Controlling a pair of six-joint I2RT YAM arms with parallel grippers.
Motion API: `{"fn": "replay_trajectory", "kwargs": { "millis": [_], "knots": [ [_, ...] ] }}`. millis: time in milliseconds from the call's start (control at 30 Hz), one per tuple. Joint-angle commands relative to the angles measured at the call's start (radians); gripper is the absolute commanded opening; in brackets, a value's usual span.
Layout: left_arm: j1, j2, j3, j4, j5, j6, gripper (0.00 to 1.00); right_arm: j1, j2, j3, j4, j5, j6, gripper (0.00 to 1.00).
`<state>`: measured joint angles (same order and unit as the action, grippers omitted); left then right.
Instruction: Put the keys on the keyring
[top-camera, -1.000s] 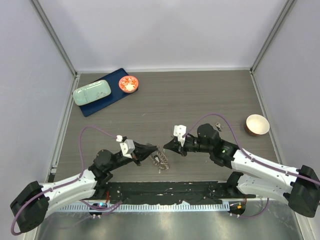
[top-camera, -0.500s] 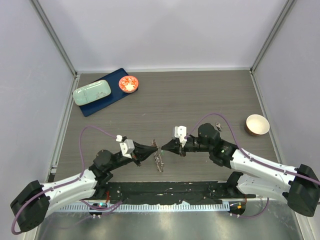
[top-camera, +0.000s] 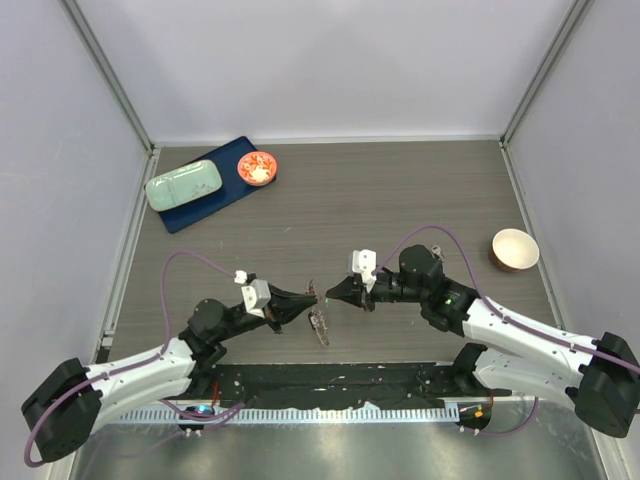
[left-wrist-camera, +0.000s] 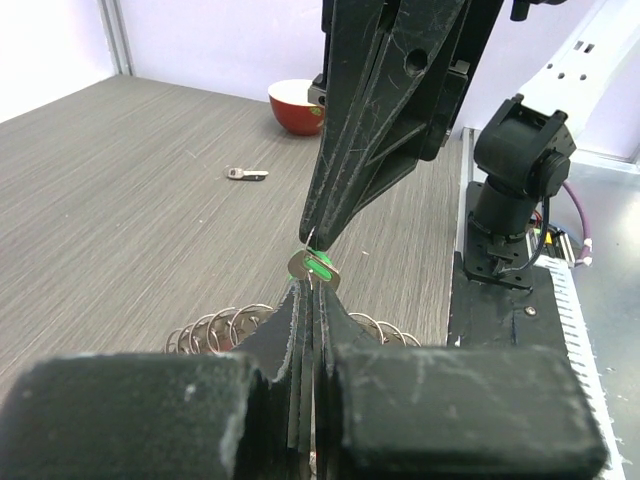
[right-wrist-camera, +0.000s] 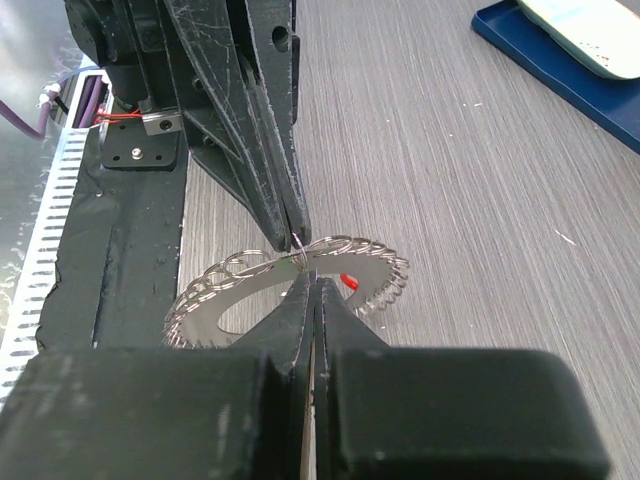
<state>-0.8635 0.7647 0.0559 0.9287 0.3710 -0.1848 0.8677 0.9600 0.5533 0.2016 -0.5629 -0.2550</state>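
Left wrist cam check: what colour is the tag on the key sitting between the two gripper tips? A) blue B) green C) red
B: the key where the left gripper and right gripper meet tip to tip carries a bright green tag.

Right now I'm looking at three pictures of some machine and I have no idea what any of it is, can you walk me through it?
It's two robot arms bolted to a table. One picture looks down from above; the other two come from cameras on each wrist. The left fingers and right fingers are both shut, tip to tip at a green-tagged key by the keyring. Which pair holds what, I can't tell. Also there: a loose key, a bowl and a blue tray.
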Motion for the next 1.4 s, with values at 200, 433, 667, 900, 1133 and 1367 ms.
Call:
{"fn": "replay_trajectory", "kwargs": {
  "millis": [200, 433, 667, 900, 1133, 1367],
  "knots": [
    [0.003, 0.012, 0.051, 0.101, 0.025, -0.008, 0.00, -0.006, 0.009, 0.027, 0.009, -0.063, -0.010, 0.01],
    [0.003, 0.027, 0.056, 0.107, 0.034, -0.013, 0.00, -0.009, 0.014, 0.028, 0.016, -0.052, -0.012, 0.01],
    [0.003, 0.048, 0.058, 0.122, 0.036, -0.015, 0.00, -0.012, 0.005, 0.028, 0.005, -0.054, -0.009, 0.01],
    [0.003, 0.061, 0.059, 0.140, 0.034, -0.015, 0.00, -0.013, 0.014, 0.034, -0.007, -0.094, -0.004, 0.01],
    [0.003, 0.061, 0.061, 0.140, 0.034, -0.015, 0.00, -0.013, 0.017, 0.034, -0.018, -0.089, -0.009, 0.01],
    [0.003, 0.064, 0.059, 0.140, 0.032, -0.013, 0.00, -0.013, -0.015, 0.025, -0.016, -0.026, -0.010, 0.01]
  ]
}}
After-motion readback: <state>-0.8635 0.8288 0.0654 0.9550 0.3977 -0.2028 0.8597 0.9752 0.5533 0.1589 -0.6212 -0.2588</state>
